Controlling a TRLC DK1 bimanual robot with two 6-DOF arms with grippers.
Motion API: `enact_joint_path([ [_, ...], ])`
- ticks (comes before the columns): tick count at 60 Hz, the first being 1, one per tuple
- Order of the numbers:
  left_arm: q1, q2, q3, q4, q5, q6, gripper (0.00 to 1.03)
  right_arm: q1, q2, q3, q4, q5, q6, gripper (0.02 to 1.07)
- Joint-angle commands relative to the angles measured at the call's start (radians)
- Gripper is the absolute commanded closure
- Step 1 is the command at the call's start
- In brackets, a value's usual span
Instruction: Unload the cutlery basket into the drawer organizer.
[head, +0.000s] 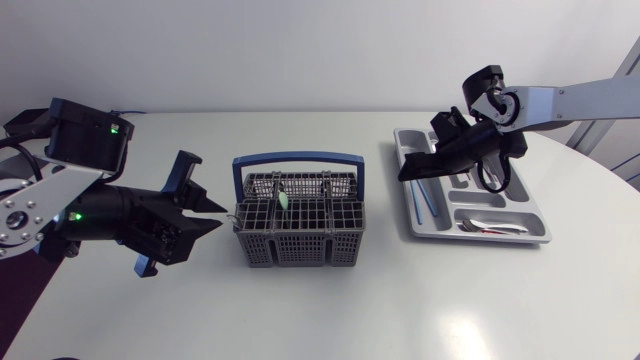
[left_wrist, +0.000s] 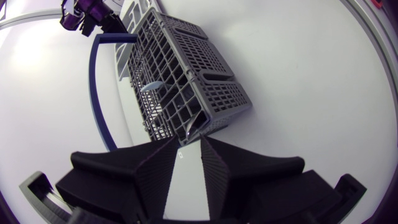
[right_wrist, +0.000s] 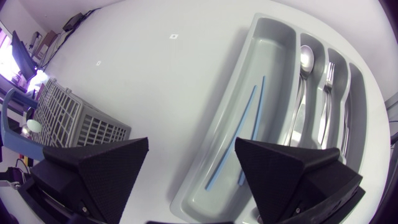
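The grey cutlery basket (head: 298, 232) with a blue handle stands mid-table; a pale green utensil tip (head: 284, 199) sticks up inside it, also seen in the left wrist view (left_wrist: 152, 86). My left gripper (head: 222, 216) sits just left of the basket, its fingers a narrow gap apart with only table between them (left_wrist: 189, 146). The grey drawer organizer (head: 533, 213) lies at the right. My right gripper (right_wrist: 192, 146) hangs wide open and empty over its long compartment, where two blue sticks (right_wrist: 245, 124) lie. A spoon (right_wrist: 305, 59) and a fork (right_wrist: 328, 74) lie in other compartments.
The basket's corner (left_wrist: 199, 124) is right ahead of my left fingertips. More metal cutlery (head: 490, 228) lies at the organizer's near end. Bare white table runs between basket and organizer and along the front.
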Motion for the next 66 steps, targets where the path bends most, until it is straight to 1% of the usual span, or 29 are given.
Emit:
enact_joint_path([
  [1, 0.007, 0.016, -0.024, -0.006, 0.001, 0.056, 0.68, 0.005, -0.026, -0.041, 0.009, 0.002, -0.020, 0.07],
  [18, -0.003, 0.048, -0.028, 0.020, 0.003, 0.078, 0.68, 0.022, -0.055, -0.084, 0.034, 0.005, -0.018, 0.07],
  [32, -0.033, 0.059, -0.034, 0.040, 0.004, 0.081, 0.68, 0.034, -0.080, -0.107, 0.036, 0.011, -0.018, 0.07],
  [41, -0.043, 0.073, -0.042, 0.068, 0.004, 0.082, 0.70, 0.034, -0.087, -0.122, 0.046, 0.011, -0.020, 0.07],
  [51, -0.045, 0.085, -0.042, 0.074, 0.004, 0.098, 0.81, 0.034, -0.098, -0.142, 0.051, 0.011, -0.021, 0.07],
  [59, -0.045, 0.090, -0.040, 0.092, 0.004, 0.101, 0.96, 0.034, -0.110, -0.157, 0.059, 0.011, -0.023, 0.07],
  [66, -0.045, 0.090, -0.036, 0.092, 0.004, 0.099, 0.98, 0.034, -0.115, -0.165, 0.060, 0.011, -0.023, 0.07],
])
